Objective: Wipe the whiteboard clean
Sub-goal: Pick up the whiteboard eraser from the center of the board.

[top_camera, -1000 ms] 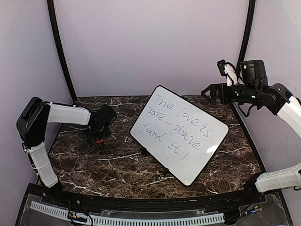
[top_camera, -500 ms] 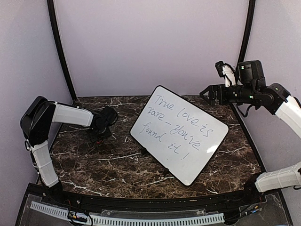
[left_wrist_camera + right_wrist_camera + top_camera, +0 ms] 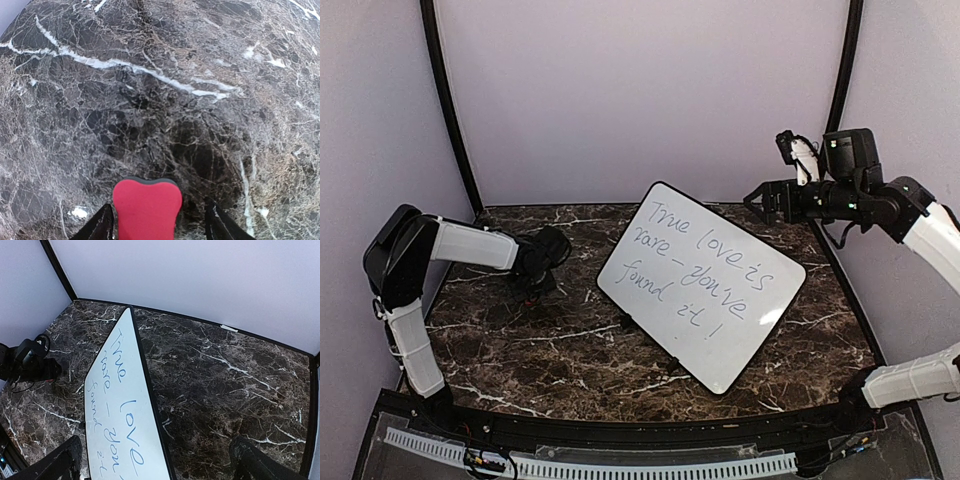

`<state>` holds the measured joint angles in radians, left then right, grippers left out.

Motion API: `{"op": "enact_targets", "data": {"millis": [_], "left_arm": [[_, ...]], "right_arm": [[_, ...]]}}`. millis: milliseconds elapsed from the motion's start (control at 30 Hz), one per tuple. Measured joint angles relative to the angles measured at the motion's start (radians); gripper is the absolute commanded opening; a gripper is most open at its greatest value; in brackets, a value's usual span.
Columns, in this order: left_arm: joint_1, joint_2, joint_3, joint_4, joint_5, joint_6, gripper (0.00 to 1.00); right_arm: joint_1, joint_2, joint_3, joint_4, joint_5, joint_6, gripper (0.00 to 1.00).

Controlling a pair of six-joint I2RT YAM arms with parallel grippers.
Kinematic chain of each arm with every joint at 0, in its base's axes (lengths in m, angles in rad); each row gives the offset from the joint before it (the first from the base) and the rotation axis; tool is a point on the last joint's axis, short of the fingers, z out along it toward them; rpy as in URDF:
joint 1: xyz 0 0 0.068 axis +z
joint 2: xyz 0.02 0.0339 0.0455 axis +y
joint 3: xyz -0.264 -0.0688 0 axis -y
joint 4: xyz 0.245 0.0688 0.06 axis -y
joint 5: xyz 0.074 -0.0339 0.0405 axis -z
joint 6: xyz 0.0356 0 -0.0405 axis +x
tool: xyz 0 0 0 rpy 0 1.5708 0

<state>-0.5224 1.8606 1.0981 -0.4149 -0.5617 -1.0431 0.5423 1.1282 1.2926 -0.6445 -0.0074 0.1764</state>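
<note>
Marble tabletop (image 3: 520, 350) | whiteboard (image 3: 700, 285) | long axis diagonal, far-left to near-right

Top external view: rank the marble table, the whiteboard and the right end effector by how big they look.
1. marble table
2. whiteboard
3. right end effector, clearly the smallest even though it is raised nearer the camera.

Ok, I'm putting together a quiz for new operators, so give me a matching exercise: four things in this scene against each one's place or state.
Things:
1. whiteboard
2. red eraser
3. left gripper
4. right gripper

Place or state:
A. raised in the air, jaws wide open
B. low over the table, left side
C. covered in handwriting
D. between two fingers

Pairs: 1-C, 2-D, 3-B, 4-A
</note>
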Motion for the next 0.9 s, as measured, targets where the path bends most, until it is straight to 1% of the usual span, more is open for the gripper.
{"op": "enact_targets", "data": {"millis": [300, 900], "left_arm": [[0.000, 0.002, -0.026, 0.007, 0.001, -0.006, 0.61], [0.000, -0.002, -0.041, 0.039, 0.004, -0.017, 0.55]], "right_arm": [[0.000, 0.003, 0.000, 0.001, 0.000, -0.001, 0.99], [0.000, 0.019, 0.000, 0.001, 0.000, -0.003, 0.99]]}}
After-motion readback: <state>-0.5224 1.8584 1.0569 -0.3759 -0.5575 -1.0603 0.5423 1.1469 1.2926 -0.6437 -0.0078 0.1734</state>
